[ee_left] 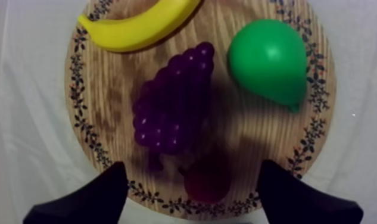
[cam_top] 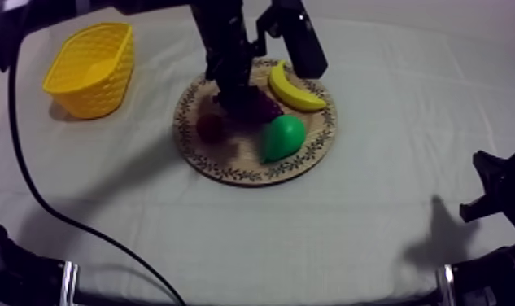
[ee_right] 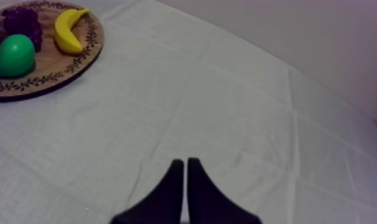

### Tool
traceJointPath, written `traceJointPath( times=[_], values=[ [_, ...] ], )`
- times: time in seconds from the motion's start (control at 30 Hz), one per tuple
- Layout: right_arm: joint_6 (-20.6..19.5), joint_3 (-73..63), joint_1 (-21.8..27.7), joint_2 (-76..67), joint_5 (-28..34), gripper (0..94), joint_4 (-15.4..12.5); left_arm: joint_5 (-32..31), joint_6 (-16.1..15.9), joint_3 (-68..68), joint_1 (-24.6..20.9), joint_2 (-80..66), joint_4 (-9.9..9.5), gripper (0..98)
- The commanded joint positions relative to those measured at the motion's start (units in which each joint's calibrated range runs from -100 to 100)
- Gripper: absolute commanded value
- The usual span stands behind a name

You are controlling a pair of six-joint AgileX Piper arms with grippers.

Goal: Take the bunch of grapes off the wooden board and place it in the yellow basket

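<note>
Across the grey-white surface, the round wooden board lies at frame centre in the top view, with the yellow basket at upper left. The left end effector hangs over the board, fingers wide apart and holding nothing. The right end effector, closed to a narrow wedge, sits at lower right. On the board lie a banana, a green pear, the bunch of grapes mid-board beneath the left end effector, and a small red fruit.
</note>
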Motion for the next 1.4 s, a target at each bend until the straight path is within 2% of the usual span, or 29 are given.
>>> traceJointPath(
  times=[0.0,1.0,1.37],
  values=[
    [0.0,0.0,0.0,0.0,0.0,0.3,0.0,0.0,0.0,-1.1,0.1,2.1,-0.43,82.6],
    [0.0,0.0,0.0,0.0,0.0,0.3,0.0,-0.5,-0.2,-11.8,0.0,15.3,-4.78,81.7],
    [0.0,0.0,0.0,0.0,0.0,0.3,0.0,-0.5,-0.7,-14.9,-0.9,18.3,-5.52,80.8]
  ],
)
